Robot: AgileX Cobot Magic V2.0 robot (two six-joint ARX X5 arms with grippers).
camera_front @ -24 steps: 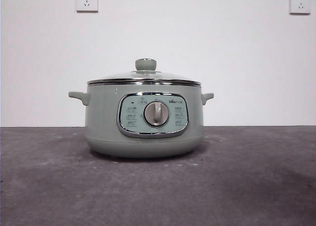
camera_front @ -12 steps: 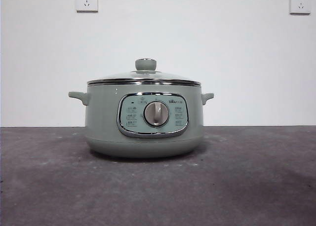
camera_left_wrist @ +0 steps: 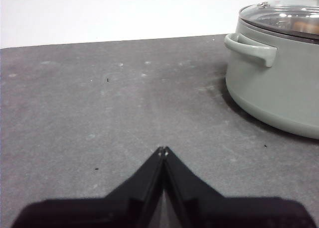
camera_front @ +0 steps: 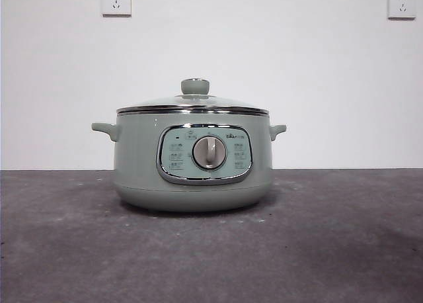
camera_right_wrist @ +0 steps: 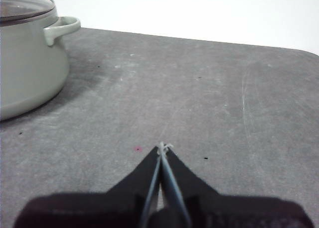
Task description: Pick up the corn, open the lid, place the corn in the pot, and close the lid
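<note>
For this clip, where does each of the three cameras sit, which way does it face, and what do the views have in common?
Front view: low, at table height, looking level at the pot with the lid on it, white wall behind; no arm shows.
Left wrist view: on the left arm, above the table, left gripper shut at the bottom edge, pot handle off to one side.
Right wrist view: on the right arm, right gripper shut, the pot's other side in view.
Shared: all three show the pot with its lid on; no corn lies on the table in any view.

The pot (camera_front: pixel 193 161) stands mid-table (camera_front: pixel 344 250) before the wall (camera_front: pixel 297 71), lid (camera_front: pixel 193 103) on it (my grippers lie to either side, apart from it).
</note>
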